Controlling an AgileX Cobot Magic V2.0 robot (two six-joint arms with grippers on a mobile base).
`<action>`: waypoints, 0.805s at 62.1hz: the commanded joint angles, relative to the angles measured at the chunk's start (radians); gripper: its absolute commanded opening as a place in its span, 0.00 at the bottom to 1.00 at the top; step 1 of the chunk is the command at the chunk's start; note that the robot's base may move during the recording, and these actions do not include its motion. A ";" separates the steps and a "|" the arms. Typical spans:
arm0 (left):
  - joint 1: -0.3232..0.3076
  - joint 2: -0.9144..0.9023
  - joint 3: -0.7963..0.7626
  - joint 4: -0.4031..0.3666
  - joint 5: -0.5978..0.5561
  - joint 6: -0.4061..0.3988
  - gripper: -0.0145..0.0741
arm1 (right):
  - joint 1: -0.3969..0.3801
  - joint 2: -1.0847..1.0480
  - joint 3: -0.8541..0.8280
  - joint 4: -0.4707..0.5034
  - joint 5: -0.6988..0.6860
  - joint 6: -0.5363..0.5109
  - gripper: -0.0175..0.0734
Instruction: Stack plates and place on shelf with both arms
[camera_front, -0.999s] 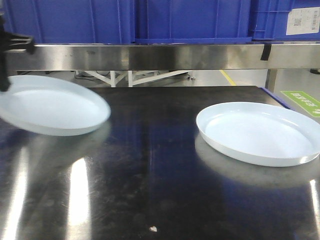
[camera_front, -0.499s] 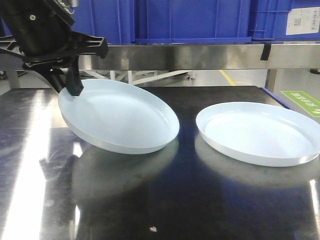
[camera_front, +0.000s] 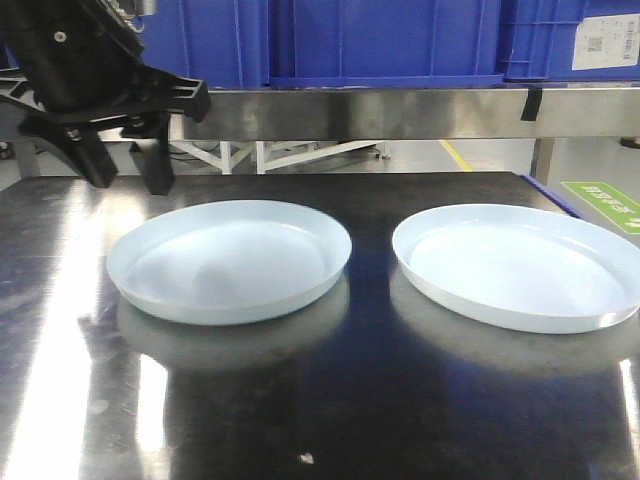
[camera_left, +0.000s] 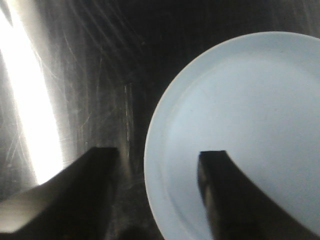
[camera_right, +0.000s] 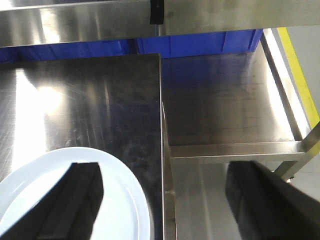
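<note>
Two pale bluish-white plates lie flat on the dark tabletop, side by side and apart: the left plate (camera_front: 230, 262) and the right plate (camera_front: 515, 265). My left gripper (camera_front: 125, 172) hangs open just above the left plate's back-left rim. In the left wrist view the gripper (camera_left: 160, 155) straddles that plate's (camera_left: 245, 115) edge without touching it. My right gripper (camera_right: 162, 167) is open and empty over the right plate's (camera_right: 122, 205) right rim and the table's right edge. It is out of the front view. The shelf's steel rail (camera_front: 400, 112) runs behind the table.
Blue crates (camera_front: 380, 40) stand on the shelf above the rail. The dark tabletop (camera_front: 360, 400) ends at its right edge (camera_right: 162, 125). Beyond that edge lies a lower steel shelf surface (camera_right: 230, 110) with blue crates (camera_right: 200, 45) behind it.
My left gripper carried the left plate in from the far left, tilted, then set it flat on the table. It let go and now stands open above the rim. The right plate has not moved.
</note>
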 joint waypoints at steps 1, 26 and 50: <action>-0.008 -0.039 -0.032 0.025 -0.025 -0.003 0.80 | -0.002 -0.018 -0.036 0.000 -0.071 -0.004 0.87; -0.008 -0.124 -0.234 0.013 -0.003 -0.004 0.29 | -0.002 -0.018 -0.036 0.000 -0.071 -0.004 0.87; 0.056 -0.473 -0.241 0.051 -0.105 -0.081 0.27 | -0.002 -0.018 -0.036 0.000 -0.071 -0.004 0.87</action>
